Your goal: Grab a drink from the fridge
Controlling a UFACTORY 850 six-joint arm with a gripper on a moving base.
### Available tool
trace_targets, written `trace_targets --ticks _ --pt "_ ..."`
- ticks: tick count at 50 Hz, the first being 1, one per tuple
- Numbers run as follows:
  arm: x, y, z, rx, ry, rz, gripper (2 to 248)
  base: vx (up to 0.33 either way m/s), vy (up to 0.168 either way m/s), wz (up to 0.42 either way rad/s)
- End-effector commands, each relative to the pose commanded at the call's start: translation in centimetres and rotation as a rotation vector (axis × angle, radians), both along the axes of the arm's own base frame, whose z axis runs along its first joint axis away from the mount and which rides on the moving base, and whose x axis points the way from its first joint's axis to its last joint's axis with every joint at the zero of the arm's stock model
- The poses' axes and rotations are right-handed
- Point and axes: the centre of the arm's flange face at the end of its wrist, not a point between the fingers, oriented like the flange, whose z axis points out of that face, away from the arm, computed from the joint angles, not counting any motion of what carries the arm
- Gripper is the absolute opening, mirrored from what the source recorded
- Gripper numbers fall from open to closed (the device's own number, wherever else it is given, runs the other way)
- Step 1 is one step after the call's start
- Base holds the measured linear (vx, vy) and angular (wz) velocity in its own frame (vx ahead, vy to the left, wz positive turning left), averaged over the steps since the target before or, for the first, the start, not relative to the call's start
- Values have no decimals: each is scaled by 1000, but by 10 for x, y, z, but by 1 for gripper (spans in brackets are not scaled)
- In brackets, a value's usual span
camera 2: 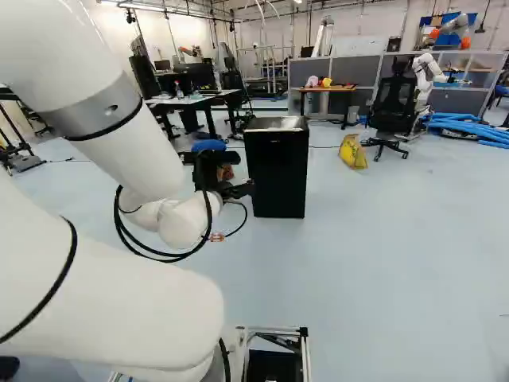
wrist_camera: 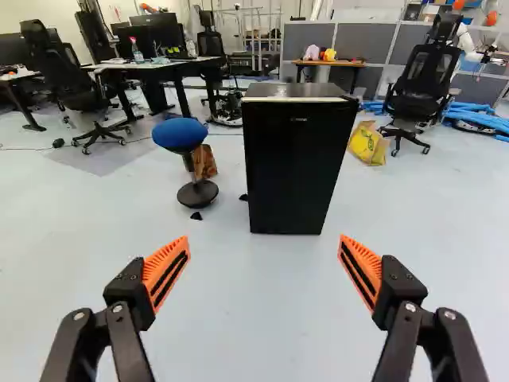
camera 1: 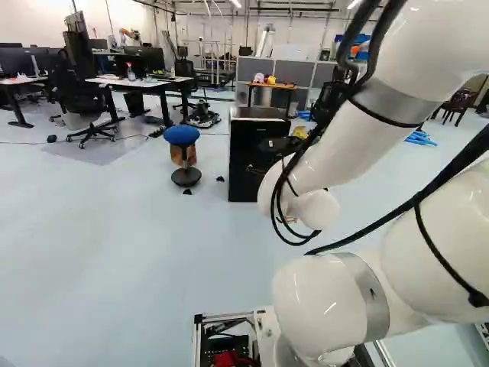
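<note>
The claw (camera 2: pixel 213 171), its ribbed orange pads (wrist_camera: pixel 165 274) spread wide and empty, faces a smooth, boxy black fridge (wrist_camera: pixel 293 167).

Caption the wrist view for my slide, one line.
The open gripper faces a closed black mini fridge, with a blue-topped stool beside it on the pale floor.

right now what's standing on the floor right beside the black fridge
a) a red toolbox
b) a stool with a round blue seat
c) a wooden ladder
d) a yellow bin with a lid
b: in the wrist view the blue-seated stool stands on its round black base next to the black fridge, with a bit of floor between them.
</note>
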Motion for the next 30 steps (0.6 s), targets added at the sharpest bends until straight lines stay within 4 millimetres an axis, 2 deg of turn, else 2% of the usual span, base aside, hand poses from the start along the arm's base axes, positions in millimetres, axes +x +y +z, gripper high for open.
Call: trace_targets --ticks 30 --pt "0 0 0 0 0 0 247 132 -2 -4"
